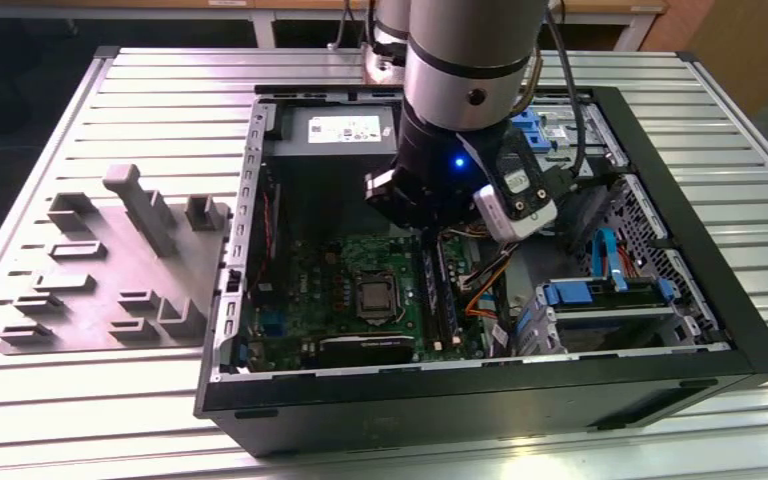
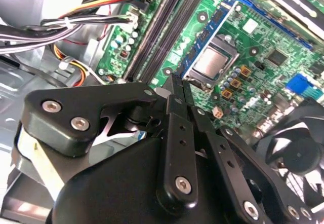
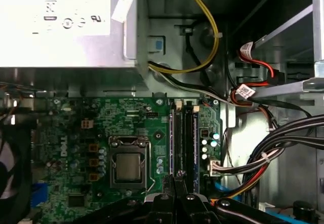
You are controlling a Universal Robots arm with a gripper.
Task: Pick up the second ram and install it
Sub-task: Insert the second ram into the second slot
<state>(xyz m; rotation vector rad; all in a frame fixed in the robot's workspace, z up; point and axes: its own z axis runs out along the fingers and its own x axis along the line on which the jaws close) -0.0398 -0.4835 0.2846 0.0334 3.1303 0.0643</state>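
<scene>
Black jaws are pressed together, gripping the second ram [image 3: 172,133] by its end, above the green motherboard's [image 3: 76,127] sockets

Exterior view is pretty evenly lit from overhead. The ribbed silver metal surface [image 1: 64,400] has a pale sheen, while the inside of the black computer case [image 1: 491,400] sits in shadow under the silver-and-black robot arm [image 1: 471,60], where a tiny blue light [image 1: 458,162] glows. In the second wrist view the pale case wall [image 2: 45,1] blows out to white, and the black metal tool [image 2: 179,82] looks soft up close. In the first wrist view the grey power supply box [image 3: 66,21] is washed out.
</scene>
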